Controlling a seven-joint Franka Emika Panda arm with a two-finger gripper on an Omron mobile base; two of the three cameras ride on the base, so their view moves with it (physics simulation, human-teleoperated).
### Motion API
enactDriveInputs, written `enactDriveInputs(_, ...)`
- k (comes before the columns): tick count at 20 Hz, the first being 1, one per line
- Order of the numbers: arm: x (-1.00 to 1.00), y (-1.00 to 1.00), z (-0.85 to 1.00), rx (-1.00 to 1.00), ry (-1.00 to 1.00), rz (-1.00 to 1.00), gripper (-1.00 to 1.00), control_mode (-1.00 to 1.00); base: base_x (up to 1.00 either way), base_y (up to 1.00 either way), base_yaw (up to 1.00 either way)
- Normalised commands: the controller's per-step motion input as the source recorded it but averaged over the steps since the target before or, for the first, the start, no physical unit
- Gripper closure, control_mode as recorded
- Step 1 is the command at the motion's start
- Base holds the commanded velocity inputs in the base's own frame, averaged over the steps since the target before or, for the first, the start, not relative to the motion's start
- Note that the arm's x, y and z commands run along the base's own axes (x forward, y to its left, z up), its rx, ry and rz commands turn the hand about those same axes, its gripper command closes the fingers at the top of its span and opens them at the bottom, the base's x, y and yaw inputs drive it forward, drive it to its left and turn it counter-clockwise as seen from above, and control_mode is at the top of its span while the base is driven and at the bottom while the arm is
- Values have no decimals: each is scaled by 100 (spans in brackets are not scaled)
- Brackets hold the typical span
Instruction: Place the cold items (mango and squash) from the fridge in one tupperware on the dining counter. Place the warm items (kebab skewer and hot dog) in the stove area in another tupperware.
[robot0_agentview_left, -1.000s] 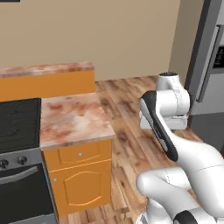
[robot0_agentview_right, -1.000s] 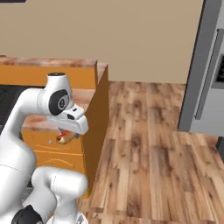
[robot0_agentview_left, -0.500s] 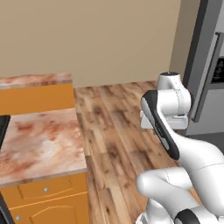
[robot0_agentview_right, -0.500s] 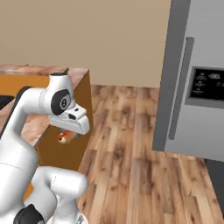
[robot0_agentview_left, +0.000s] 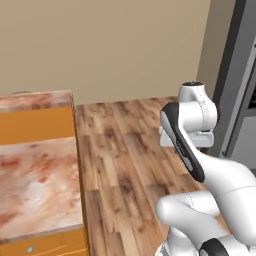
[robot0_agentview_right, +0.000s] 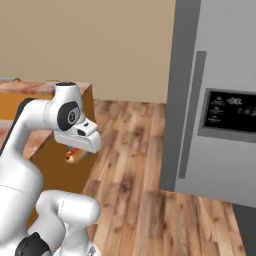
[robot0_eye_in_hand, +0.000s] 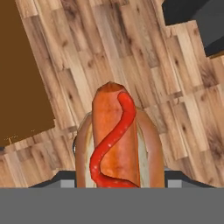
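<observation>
Base has swung right since a sec ago: stove gone from sight, marbled counter (robot0_agentview_left: 35, 185) slid to far left, fridge (robot0_agentview_right: 220, 100) now looms at right. So it's travelling w/ the load, prob. toward the tupperware. Gripper (robot0_eye_in_hand: 114, 181) fingers clamped on hot dog (robot0_eye_in_hand: 116, 140). Hand view shows ketchup squiggle; right base view just a hot dog end (robot0_agentview_right: 74, 157) under the wrist.

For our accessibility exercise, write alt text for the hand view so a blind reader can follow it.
A hot dog in a tan bun, with a squiggle of red sauce along the sausage, is held in the gripper and fills the lower middle of the picture. Beneath it lies a wooden plank floor, with a plain brown panel at the left edge.
</observation>
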Motion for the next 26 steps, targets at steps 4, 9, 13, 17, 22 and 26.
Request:
enactDriveInputs(4, 0, 0, 0, 0, 0, 0, 100, 100, 87, 16, -13)
enactDriveInputs(9, 0, 0, 0, 0, 0, 0, 100, 100, 93, 22, -2)
enactDriveInputs(13, 0, 0, 0, 0, 0, 0, 100, 100, 95, 38, 0)
enactDriveInputs(17, 0, 0, 0, 0, 0, 0, 100, 100, 81, 48, 0)
enactDriveInputs(22, 0, 0, 0, 0, 0, 0, 100, 100, 75, 53, 0)
enactDriveInputs(26, 0, 0, 0, 0, 0, 0, 100, 100, 97, 16, 0)
